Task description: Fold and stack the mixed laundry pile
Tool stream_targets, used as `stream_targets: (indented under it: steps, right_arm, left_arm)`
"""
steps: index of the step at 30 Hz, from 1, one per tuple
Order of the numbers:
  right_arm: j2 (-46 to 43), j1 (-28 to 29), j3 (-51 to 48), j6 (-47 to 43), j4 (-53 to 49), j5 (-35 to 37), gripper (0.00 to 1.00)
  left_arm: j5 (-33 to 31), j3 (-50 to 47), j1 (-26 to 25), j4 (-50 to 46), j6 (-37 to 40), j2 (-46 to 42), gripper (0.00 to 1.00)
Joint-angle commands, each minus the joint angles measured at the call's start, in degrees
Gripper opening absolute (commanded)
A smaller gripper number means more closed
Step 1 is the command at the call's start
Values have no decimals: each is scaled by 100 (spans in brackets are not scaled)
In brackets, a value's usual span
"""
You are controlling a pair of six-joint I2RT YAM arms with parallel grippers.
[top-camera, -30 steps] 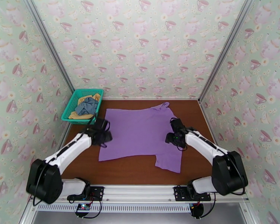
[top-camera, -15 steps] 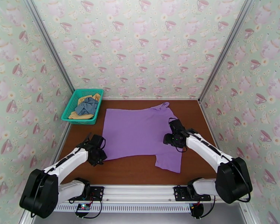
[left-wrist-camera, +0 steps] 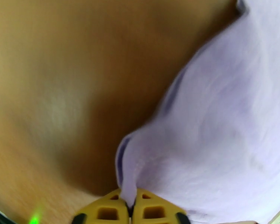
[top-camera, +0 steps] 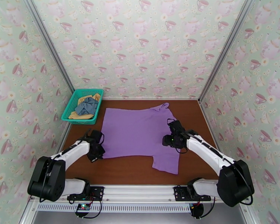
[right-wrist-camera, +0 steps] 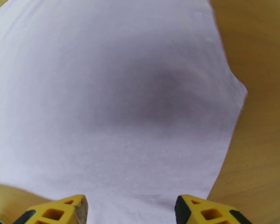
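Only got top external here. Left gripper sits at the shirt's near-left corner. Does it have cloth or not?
Observer: Yes. The left wrist view shows the left gripper shut on the shirt, with a fold of its edge pinched between the yellow fingers.
Operator: And the right one?
Observer: The right wrist view shows the right gripper open, with flat shirt beneath and no fold between the fingers.
Operator: Near an edge?
Observer: Yes. The shirt's edge runs down the right of that view, with bare table beyond it.
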Motion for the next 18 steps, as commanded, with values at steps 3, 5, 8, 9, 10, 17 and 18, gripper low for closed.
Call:
stream_targets:
  steps: [3, 5, 8, 9, 10, 17, 18]
  right_arm:
    - [-208, 1040, 286, -674, 6, 91, 66]
    - [-169, 1486, 558, -948, 14, 404, 65]
    - [102, 1774, 1176, -1636, -349, 630, 58]
    - [167, 1909, 1304, -2035, -498, 973, 58]
    - [208, 2094, 1312, -2523, -581, 1362, 59]
    - [325, 2571, 688, -4735, -1592, 979, 61]
    - [275, 2707, 567, -4886, -1639, 709, 61]
  left_arm:
    - [-130, 104, 510, 286, 528, 119, 0]
    - [-60, 142, 594, 290, 586, 83, 0]
    - [216, 20, 594, 460, 557, 1, 0]
    - [415, -71, 590, 600, 522, -40, 0]
    - [646, -199, 593, 751, 473, -89, 0]
    - [1344, -672, 592, 1296, 410, -233, 0]
    - [1389, -677, 596, 1311, 426, -251, 0]
